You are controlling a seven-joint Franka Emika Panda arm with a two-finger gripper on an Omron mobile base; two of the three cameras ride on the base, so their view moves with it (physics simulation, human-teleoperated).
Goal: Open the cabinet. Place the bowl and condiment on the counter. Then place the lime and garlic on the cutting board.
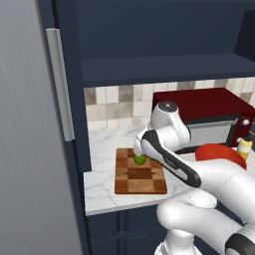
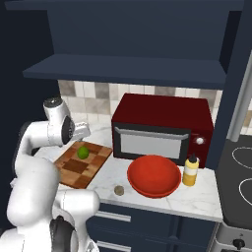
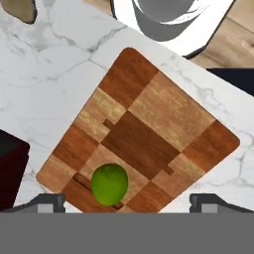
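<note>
The lime lies on the cutting board near its far end, also seen as lime on cutting board. My gripper hangs open well above the board, fingertips higher than the lime, touching nothing. The garlic rests on the counter between the board and the red bowl. The yellow condiment stands right of the bowl. The cabinet is open, its door swung out at the left.
A dark red microwave stands against the tiled wall behind the bowl. A stove top lies at the far right. The open door's silver handle juts beside the arm's left. My white arm crosses the counter's front edge.
</note>
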